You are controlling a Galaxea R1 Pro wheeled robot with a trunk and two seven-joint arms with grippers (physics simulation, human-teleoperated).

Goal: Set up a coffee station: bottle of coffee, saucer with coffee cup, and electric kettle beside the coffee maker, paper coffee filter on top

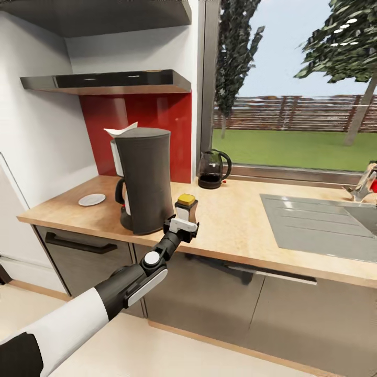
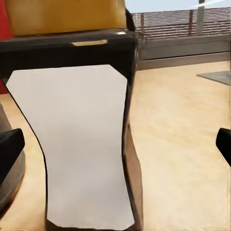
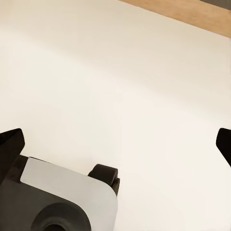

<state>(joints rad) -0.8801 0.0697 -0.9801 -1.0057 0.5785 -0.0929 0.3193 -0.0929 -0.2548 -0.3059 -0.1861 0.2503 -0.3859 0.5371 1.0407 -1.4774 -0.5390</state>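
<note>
**Setting the coffee bottle down beside the machine**

Beside the coffee maker [image 1: 142, 178], on its window side, the bottle of coffee [image 1: 186, 208] stands near the front edge of the kitchen countertop [image 1: 235, 220]. The left gripper [image 1: 181, 226] is at the bottle's base; the left wrist view shows both fingertips wide of the label, so the jaws look open with the bottle between them. The bottle seems set down upright. Judging from this, withdraw straight back without brushing it. The right gripper [image 3: 115, 144] hangs spread wide over pale floor.
</note>
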